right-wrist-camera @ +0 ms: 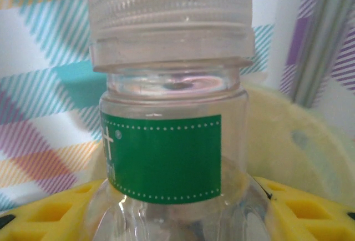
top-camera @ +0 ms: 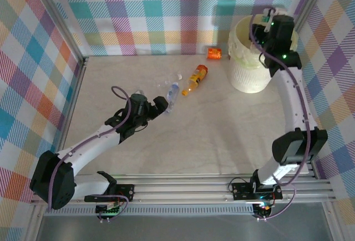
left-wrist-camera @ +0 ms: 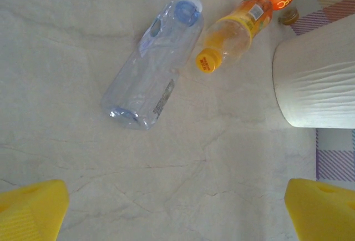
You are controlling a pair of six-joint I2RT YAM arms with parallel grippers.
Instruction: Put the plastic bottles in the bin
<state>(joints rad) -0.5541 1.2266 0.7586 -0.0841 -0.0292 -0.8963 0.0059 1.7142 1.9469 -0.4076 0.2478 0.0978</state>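
Left gripper (top-camera: 160,105) hangs spread & empty, blue-cap bottle (left-wrist-camera: 152,74) just ahead w/ other bottles close by it for a pick, while right gripper (top-camera: 267,25), clenched on green-label bottle (right-wrist-camera: 166,157), sits approx. over bin (top-camera: 247,77), so next is prob. release, rim & back wall close.

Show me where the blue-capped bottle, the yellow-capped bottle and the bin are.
blue-capped bottle (left-wrist-camera: 151,77): left wrist view, middle of its clear body.
yellow-capped bottle (left-wrist-camera: 237,33): left wrist view, middle of its body.
bin (top-camera: 247,77): top view, its white outer wall.
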